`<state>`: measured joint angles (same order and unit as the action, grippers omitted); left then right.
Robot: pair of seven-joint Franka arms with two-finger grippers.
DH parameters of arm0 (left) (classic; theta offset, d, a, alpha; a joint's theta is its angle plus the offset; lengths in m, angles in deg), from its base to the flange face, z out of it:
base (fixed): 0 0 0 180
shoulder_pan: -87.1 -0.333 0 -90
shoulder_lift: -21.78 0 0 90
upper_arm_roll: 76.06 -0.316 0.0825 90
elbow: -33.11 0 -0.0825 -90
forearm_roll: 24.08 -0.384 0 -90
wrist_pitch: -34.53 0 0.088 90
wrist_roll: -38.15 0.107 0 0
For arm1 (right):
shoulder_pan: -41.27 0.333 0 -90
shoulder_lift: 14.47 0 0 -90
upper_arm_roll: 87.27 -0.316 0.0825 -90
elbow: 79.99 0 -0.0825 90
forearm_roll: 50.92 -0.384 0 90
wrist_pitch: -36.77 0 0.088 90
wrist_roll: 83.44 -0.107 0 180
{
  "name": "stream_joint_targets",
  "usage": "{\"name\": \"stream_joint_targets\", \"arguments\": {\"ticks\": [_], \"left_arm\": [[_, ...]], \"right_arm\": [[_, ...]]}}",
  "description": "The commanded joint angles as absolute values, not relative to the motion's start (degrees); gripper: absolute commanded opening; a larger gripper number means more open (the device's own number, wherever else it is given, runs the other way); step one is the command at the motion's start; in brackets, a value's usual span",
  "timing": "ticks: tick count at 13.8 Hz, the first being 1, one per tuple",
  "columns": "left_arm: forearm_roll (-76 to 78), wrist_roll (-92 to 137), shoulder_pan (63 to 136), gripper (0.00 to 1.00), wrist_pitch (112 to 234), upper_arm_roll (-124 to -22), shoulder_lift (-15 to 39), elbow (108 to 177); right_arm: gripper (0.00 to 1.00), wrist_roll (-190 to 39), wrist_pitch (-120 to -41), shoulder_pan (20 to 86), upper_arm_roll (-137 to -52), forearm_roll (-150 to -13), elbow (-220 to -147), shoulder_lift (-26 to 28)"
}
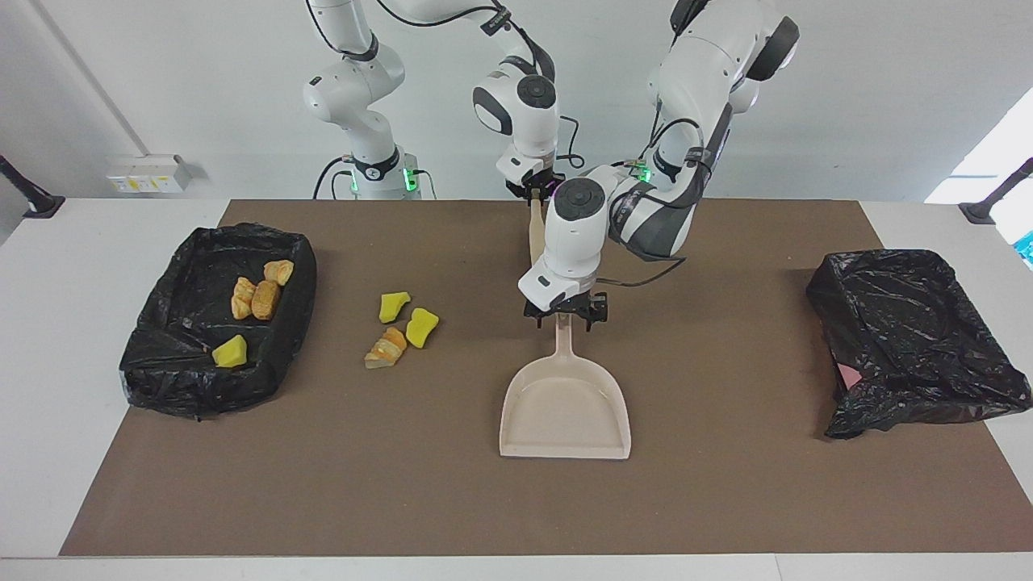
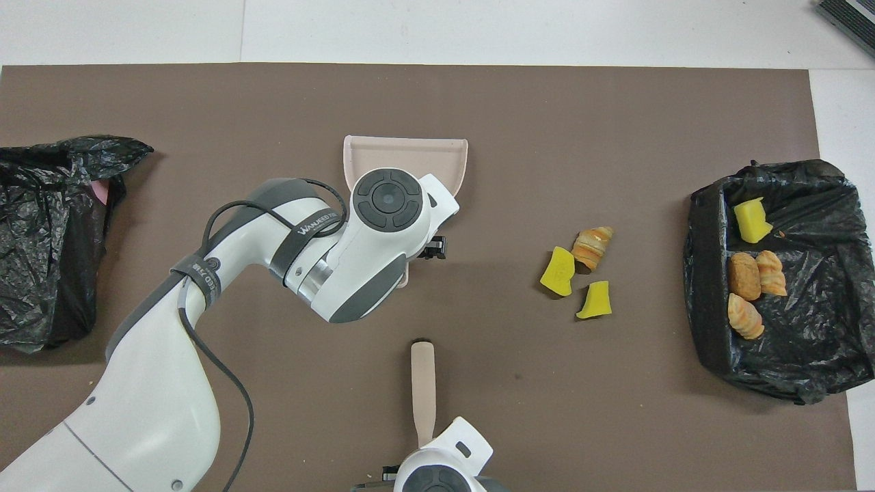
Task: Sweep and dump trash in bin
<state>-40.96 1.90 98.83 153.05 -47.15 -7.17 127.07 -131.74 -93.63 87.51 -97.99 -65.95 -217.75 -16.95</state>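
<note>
**Both grippers at the tools, trash split between mat and bin**

The right gripper (image 1: pixel 533 192) is clenched on the top of the handle of the beige hand brush (image 1: pixel 536 230) (image 2: pixel 422 389), which stands near the middle of the brown mat's edge nearest the robots, its bristle end pointing toward the dustpan. The left gripper (image 1: pixel 565 311) is down at the handle of the beige plastic dustpan (image 1: pixel 565 403) (image 2: pixel 407 154); its fingers stand spread to either side of the handle, released rather than pinching it. In the overhead view the left arm's wrist covers the handle and part of the pan.

The dustpan lies flat at the middle of the brown mat (image 1: pixel 726 484) (image 2: pixel 615 109), its open mouth toward the mat's edge farthest from the robots.

Toward the right arm's end of the mat, three pieces of trash lie loose in a tight cluster: two bright yellow sponge chunks (image 1: pixel 394 305) (image 2: pixel 558 272) and one tan-orange bread-like piece (image 1: pixel 385 349) (image 2: pixel 593 247). Near that end's edge sits a tray lined with a black plastic bag (image 1: pixel 161 379) (image 2: pixel 806 376), holding three more bread-like pieces (image 1: pixel 257 297) (image 2: pixel 744 276) and one yellow chunk (image 1: pixel 230 352) (image 2: pixel 751 220).

At the left arm's end of the mat lies a second black-bagged bin (image 1: pixel 912 339) (image 2: pixel 41 225), with a bit of pink showing at its side
</note>
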Motion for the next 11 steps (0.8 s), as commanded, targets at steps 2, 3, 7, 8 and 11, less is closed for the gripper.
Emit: {"name": "stream_joint_targets", "arguments": {"ticks": [2, 3, 7, 8, 11], "left_arm": [[-42.9, 1.1, 99.1, 0.35, 152.2, -47.2, -8.6, 124.4], [-42.8, 1.1, 99.1, 0.0, 152.0, -47.2, -8.6, 124.3], [-42.5, 1.5, 98.9, 0.0, 151.9, -47.1, -8.2, 124.3], [-42.6, 1.8, 98.6, 0.0, 151.6, -47.1, -7.9, 124.4], [-42.4, 10.9, 97.7, 0.0, 149.5, -47.6, -6.1, 124.3]], "right_arm": [[0.0, -131.3, -93.7, 86.7, -98.3, -67.3, -217.8, -17.9], [0.0, -130.8, -93.4, 86.7, -98.3, -67.3, -217.8, -17.9], [0.0, -128.9, -88.9, 84.9, -98.0, -66.5, -217.9, -22.1], [0.0, -128.6, -87.4, 84.5, -97.9, -66.1, -217.9, -23.3], [0.0, -128.0, -84.7, 83.0, -97.9, -64.6, -218.2, -25.7]]}}
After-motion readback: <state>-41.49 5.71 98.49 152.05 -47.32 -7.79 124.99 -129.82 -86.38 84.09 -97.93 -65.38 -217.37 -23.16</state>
